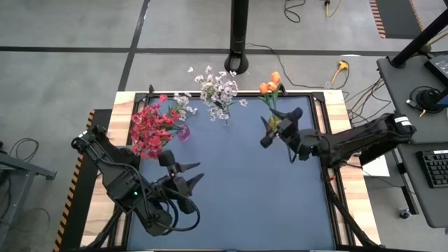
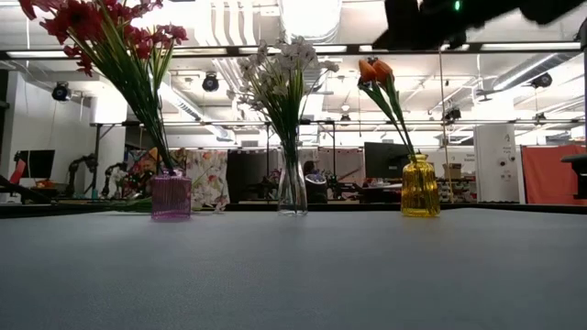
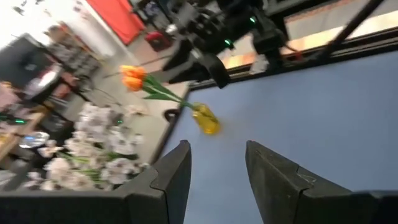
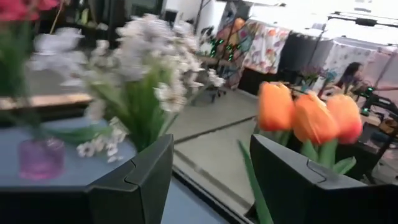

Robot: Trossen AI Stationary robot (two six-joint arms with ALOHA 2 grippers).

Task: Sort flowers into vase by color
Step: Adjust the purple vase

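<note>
Three vases stand in a row at the table's far side. A pink vase (image 2: 171,195) holds red sprays (image 1: 150,129) by their stems. A clear vase (image 2: 293,188) holds white sprays (image 1: 217,87). A yellow vase (image 2: 420,186) holds orange tulip buds (image 1: 271,84). My right gripper (image 4: 211,168) is open and high over the yellow vase (image 1: 274,122), level with the orange buds (image 4: 311,118). A green stem (image 4: 252,186) shows between its fingers, untouched. My left gripper (image 1: 187,173) is open and empty over the near left of the table.
The blue mat (image 1: 238,196) lies bare across the middle and near side. A black pole (image 1: 239,42) stands beyond the far edge. A desk with a keyboard (image 1: 434,168) stands off the table's right side.
</note>
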